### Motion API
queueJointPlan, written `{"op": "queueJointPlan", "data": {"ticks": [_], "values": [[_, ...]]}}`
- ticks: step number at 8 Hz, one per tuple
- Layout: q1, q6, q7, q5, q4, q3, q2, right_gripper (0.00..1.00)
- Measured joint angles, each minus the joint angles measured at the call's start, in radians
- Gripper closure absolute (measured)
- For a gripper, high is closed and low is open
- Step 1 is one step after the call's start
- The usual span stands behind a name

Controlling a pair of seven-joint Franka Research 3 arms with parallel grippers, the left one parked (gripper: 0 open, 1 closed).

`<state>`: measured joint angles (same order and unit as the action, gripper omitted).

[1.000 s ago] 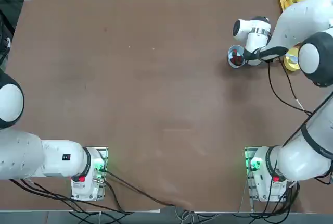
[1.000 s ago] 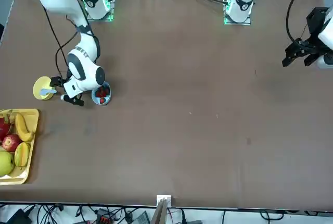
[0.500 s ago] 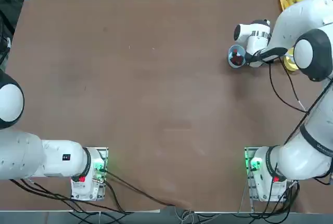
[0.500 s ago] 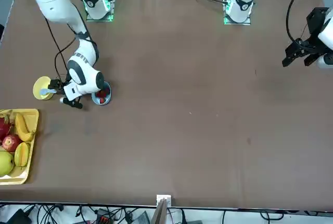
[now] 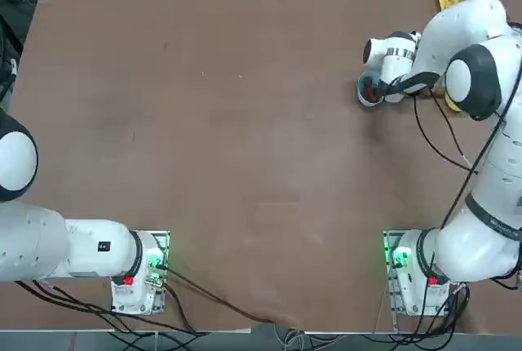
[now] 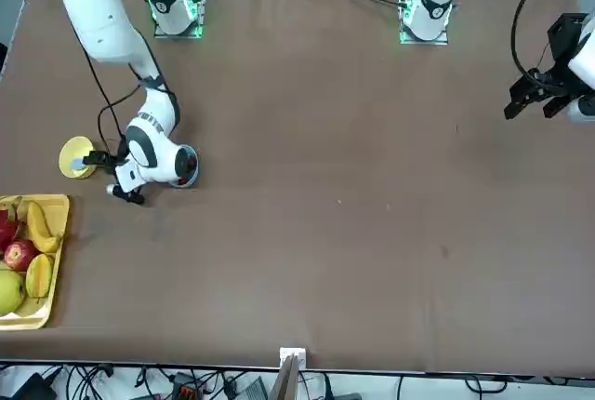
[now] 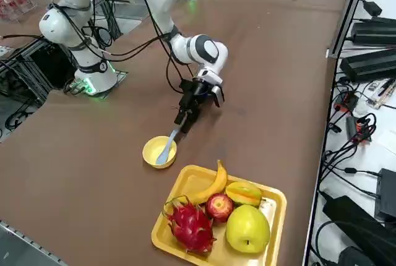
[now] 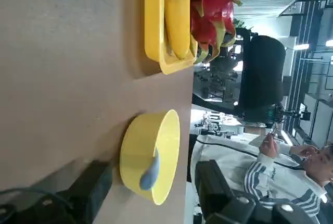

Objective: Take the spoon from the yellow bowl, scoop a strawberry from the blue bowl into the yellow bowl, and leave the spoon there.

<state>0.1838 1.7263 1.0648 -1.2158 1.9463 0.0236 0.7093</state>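
1. The small pale-blue plastic spoon (image 7: 166, 154) leans inside the small round yellow bowl (image 7: 151, 154), handle sloping over its rim toward the right tool (image 8: 156, 169).
2. The right tool stands wide beside that bowl, holding nothing; closing calls for its fingers astride the handle.

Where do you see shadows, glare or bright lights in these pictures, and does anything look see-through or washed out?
Right wrist view: a soft shadow beside the yellow bowl, bright ceiling lights beyond; top view: green glow at the right arm's base, faint pale sheen on the brown table; right side view: clear, see-through plastic around red items at the far corner.
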Motion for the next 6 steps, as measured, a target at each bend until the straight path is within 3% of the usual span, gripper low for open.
{"op": "queueJointPlan", "data": {"ticks": [6], "values": [[-0.004,-0.028,0.0,-0.001,-0.011,0.033,0.043,0.09]]}}
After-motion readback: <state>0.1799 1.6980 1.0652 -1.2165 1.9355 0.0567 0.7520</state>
